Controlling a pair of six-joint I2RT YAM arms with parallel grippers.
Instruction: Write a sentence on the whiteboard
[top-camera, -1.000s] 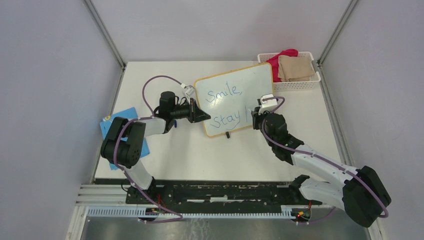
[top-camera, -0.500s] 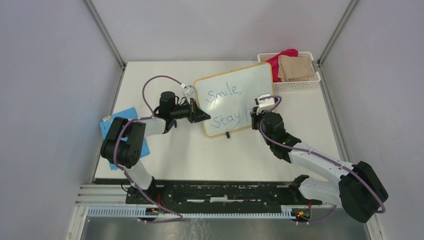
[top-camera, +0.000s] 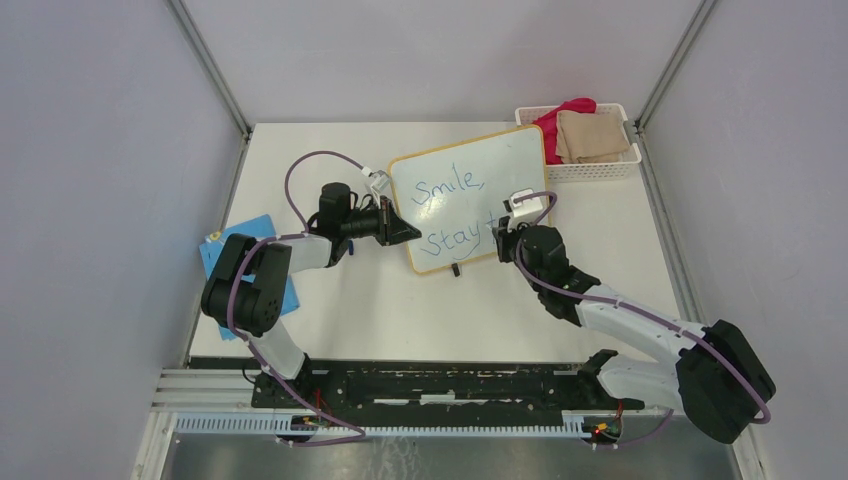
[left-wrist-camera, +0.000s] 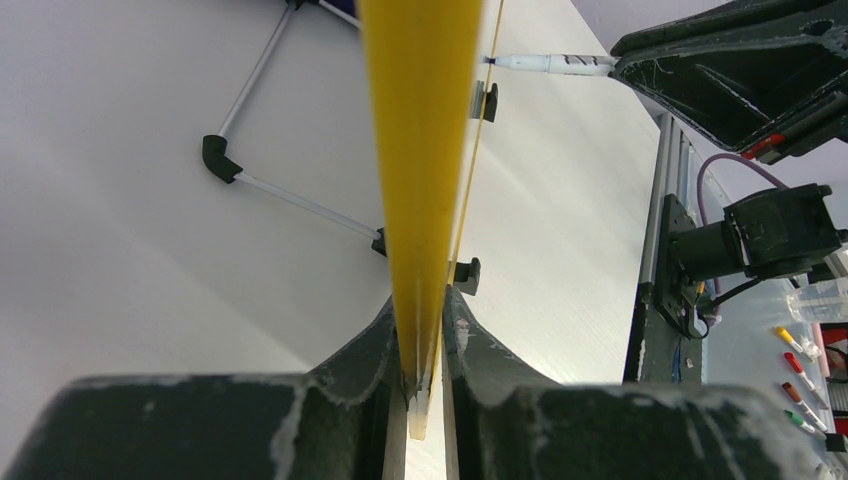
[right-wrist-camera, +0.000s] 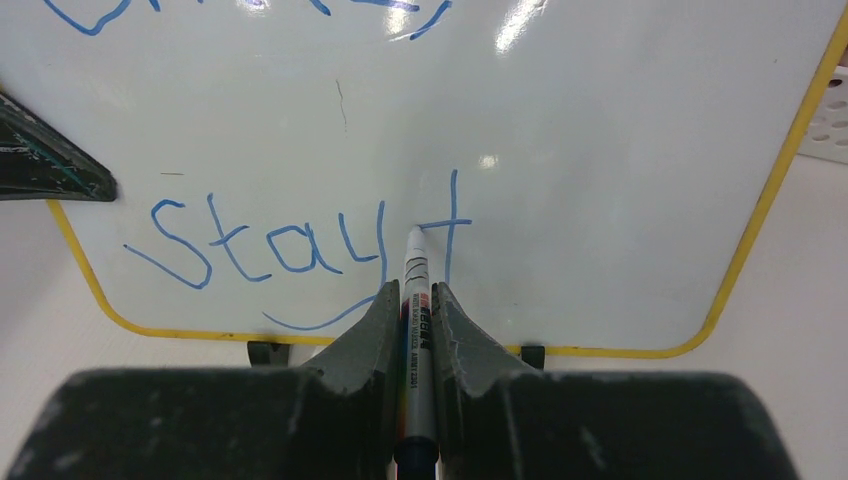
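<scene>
At centre of the top view, on the table: the whiteboard, propped on its stand. The left gripper is clamped on its left yellow edge, and the right gripper is closed on a marker with its tip at the board's lower middle. The sentence: "Smile," and "Stay" written, one crossed stroke of a further word begun, the rest apparently outstanding. Clearances: blank board right of that stroke up to the frame; white basket just behind the upper-right corner; bare table below.
</scene>
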